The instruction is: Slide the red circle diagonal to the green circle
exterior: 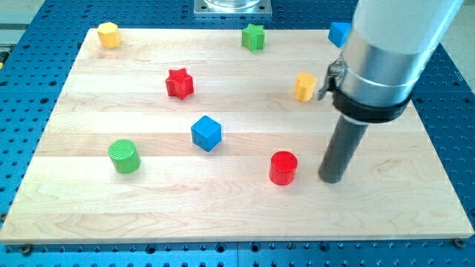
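Tip [332, 178] of rod down on desk [245, 215], lower right of frame, just right of red circle [283, 167], small gap between. No hand on this rod, so no open or closed state to tell. Green circle [124, 156] lower left, well apart; blue cube [206, 133] between them, slightly higher

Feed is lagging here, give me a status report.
My tip just right of red circle, apart. Green circle far left. Blue cube sits between, slightly above.
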Motion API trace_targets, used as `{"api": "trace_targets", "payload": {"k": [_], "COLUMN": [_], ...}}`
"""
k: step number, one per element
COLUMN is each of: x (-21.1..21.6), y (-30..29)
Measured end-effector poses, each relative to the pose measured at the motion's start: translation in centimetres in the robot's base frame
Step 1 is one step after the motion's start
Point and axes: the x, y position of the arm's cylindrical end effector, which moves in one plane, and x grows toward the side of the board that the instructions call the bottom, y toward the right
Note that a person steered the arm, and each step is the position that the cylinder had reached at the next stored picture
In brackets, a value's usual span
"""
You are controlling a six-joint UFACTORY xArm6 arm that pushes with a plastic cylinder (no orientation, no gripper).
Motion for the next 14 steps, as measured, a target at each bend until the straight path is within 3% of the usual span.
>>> {"api": "trace_targets", "payload": {"k": [2, 3, 4, 5, 6, 7, 8, 9, 10, 11, 12, 13, 14], "x": [2.4, 2.4, 2.2, -3.7, -3.5, -0.6, -4.4, -4.7, -5.8, -6.5, -5.9, -8.5, -9.6], "y": [-5.2, -12.6, -12.7, -8.1, -4.6, -2.0, 3.2, 2.6, -5.7, -7.9, -1.9, 4.2, -1.5]}}
